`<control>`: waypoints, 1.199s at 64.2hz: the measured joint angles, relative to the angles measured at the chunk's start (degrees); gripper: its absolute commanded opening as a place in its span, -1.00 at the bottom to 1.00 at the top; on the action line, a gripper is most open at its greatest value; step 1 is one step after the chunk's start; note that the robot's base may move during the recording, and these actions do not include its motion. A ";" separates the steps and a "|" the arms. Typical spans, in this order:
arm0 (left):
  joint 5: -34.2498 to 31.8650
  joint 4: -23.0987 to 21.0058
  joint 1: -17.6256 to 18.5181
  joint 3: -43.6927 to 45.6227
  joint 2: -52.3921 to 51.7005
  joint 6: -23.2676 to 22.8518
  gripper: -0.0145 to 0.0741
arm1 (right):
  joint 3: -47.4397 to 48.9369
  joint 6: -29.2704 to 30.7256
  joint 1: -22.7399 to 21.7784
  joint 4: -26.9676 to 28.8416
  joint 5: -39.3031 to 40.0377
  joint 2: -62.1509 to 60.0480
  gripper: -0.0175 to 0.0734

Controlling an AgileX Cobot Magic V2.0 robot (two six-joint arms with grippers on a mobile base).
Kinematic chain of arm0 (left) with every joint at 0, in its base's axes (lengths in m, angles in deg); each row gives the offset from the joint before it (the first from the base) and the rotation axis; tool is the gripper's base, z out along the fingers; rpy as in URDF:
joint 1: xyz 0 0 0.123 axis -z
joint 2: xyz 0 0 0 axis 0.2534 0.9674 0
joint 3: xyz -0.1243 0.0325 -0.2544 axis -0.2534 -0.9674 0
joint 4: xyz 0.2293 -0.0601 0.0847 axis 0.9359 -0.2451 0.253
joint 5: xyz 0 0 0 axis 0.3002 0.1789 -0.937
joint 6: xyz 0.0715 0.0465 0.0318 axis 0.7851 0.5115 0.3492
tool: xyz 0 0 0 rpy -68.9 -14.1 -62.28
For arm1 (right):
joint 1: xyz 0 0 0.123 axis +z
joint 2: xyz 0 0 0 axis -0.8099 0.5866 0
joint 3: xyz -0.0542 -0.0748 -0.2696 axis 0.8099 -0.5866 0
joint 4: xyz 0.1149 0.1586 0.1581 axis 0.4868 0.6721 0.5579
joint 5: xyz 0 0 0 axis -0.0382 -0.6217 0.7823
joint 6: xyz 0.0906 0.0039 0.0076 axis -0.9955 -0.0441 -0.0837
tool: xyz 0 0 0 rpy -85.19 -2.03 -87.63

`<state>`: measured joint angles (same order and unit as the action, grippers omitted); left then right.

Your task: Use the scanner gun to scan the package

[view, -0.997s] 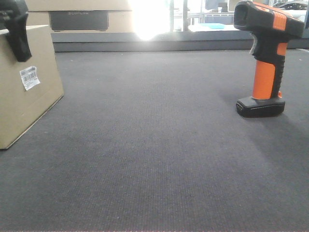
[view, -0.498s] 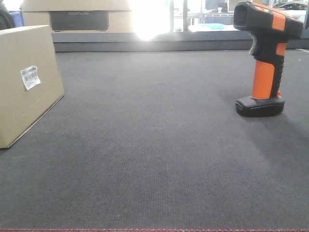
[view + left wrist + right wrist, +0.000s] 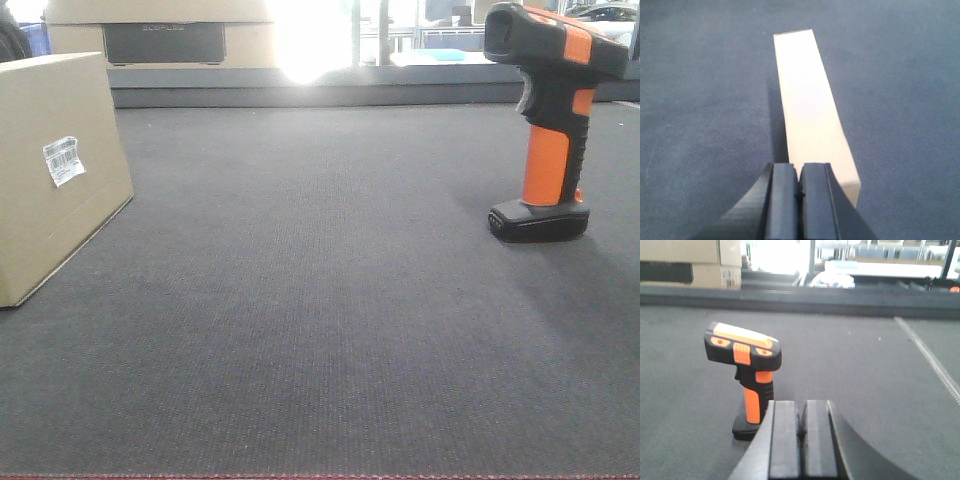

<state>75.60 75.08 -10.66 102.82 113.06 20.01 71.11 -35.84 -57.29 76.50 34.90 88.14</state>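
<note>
While nothing was yet held, the task stood at its start: the left end effector [image 3: 799, 200] hung above the box [image 3: 812, 112] with its fingers pressed together and empty, and the right end effector [image 3: 801, 440] sat low behind the scanner [image 3: 745, 372], likewise closed on nothing. Nearest the front camera lay bare dark surface [image 3: 320, 350]; further back, at the left edge, the box rested on it with its small white barcode sticker [image 3: 62, 160] facing the open middle, and well apart to the right the scanner stood upright on its flat black foot [image 3: 538, 221], head pointing left. By my judgement the next move belonged to the right arm: its fingers would have to part, close round the orange handle [image 3: 548, 165], then lift and aim the head at the sticker. Beyond both things a wider box with a dark panel [image 3: 160, 38] sat at the far edge under strong window glare. Neither arm showed in the front view, the box was cut off at the left border, and the sticker was hidden from the left wrist view.
</note>
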 measured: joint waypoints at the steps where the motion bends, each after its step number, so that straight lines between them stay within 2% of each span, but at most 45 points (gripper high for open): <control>1: -0.68 0.00 0.00 -1.00 -0.86 0.00 -0.92 | 0.00 0.00 0.00 0.00 -0.33 -0.63 -0.95; 16: -17.18 -3.31 0.00 -16.58 -15.43 0.00 -0.92 | -0.14 0.00 0.00 0.11 -3.29 -6.66 -0.95; 27: -25.51 -4.66 0.00 -22.29 -21.87 0.00 -0.92 | -0.14 0.00 0.00 0.11 -3.45 -6.90 -0.95; 77: -26.89 -4.67 0.00 -23.36 -22.92 0.00 -0.92 | -0.14 0.00 0.00 0.11 -3.45 -6.90 -0.95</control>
<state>48.71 70.41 -10.66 79.46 90.14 20.01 70.98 -35.84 -57.29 76.62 31.45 81.24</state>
